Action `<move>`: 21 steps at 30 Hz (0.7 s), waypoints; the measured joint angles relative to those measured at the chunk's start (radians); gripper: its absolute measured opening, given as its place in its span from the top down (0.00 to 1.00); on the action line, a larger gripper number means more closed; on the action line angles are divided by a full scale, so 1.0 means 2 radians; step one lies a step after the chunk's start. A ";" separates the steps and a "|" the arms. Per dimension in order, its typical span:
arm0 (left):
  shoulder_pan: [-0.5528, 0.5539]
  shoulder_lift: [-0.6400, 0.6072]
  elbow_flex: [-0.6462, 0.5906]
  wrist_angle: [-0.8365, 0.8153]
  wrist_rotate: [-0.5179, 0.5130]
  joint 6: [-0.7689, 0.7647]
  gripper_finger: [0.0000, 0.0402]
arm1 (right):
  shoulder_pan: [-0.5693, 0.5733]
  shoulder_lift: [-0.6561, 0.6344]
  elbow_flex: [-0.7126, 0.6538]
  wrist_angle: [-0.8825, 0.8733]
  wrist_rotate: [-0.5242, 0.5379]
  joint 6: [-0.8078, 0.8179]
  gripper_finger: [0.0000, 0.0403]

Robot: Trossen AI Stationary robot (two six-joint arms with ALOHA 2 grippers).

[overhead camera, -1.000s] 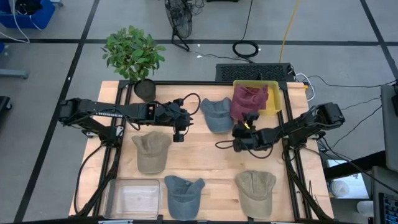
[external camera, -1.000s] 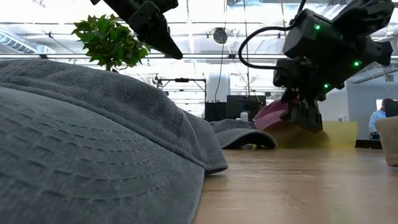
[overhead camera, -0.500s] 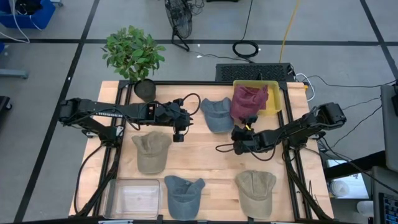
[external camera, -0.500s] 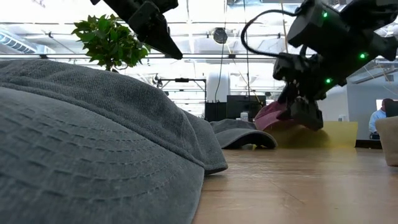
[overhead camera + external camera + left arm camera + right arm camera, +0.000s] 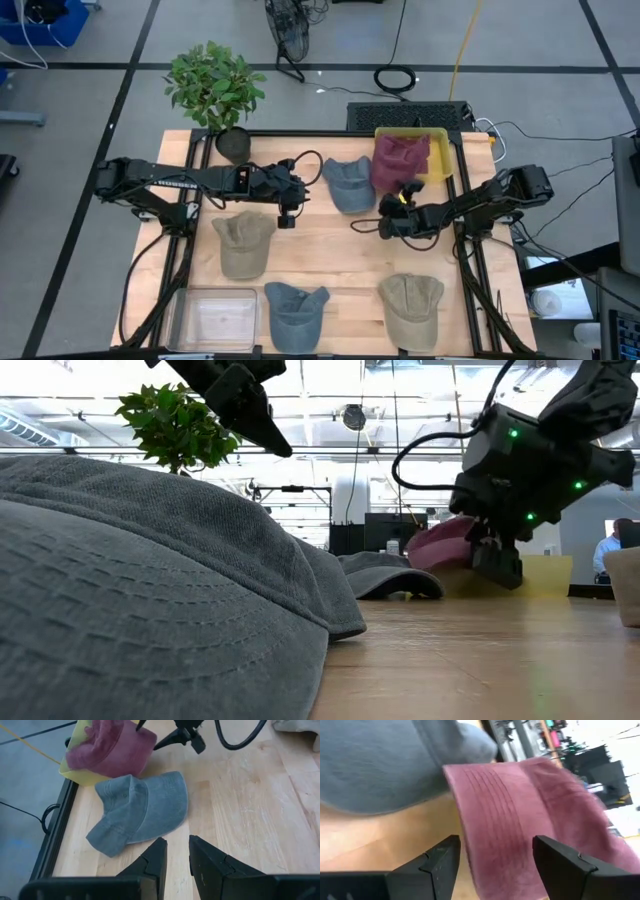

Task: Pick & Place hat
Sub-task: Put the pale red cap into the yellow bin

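Five hats are seen in the high view, four on the table [image 5: 330,250] and one in a bin. At the far left the plant [image 5: 213,88] stands on the table's back corner, and the left gripper [image 5: 287,216] is held above the wood with its fingers drawn narrow and nothing between them, just beside the olive hat [image 5: 243,243]. Below it lie the clear tray [image 5: 214,318] and a blue-grey hat [image 5: 297,312]. Toward the middle a second blue-grey hat [image 5: 348,183] lies with its brim touching the maroon hat [image 5: 400,161]. The maroon hat is draped in the yellow bin [image 5: 440,160], its brim hanging over the bin's near edge. The right gripper [image 5: 390,223] is spread wide and empty just short of that brim, which is seen dead ahead between its fingers [image 5: 440,860] in the right wrist view, so the right arm is judged the nearer. The neighbouring blue-grey hat could be caught in the closing. At the lower right a tan hat [image 5: 412,310] lies well apart.
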 joint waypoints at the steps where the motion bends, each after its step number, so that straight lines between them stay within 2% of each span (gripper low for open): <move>1: 0.000 0.000 0.000 0.000 0.000 0.000 0.78 | 0.000 0.000 0.000 0.001 0.009 0.000 0.42; 9: 0.000 0.000 0.000 0.001 0.000 -0.001 0.78 | 0.001 -0.002 0.000 0.023 0.065 -0.009 0.42; 13: 0.000 0.000 0.000 0.001 0.000 -0.002 0.78 | 0.002 -0.007 0.000 0.029 0.067 -0.019 0.44; 17: 0.000 0.000 0.000 0.000 0.000 -0.003 0.78 | 0.002 -0.015 0.000 0.029 0.067 -0.022 0.52; 21: 0.000 0.000 0.000 0.001 0.000 -0.003 0.78 | 0.004 -0.035 -0.001 0.030 0.065 -0.022 0.67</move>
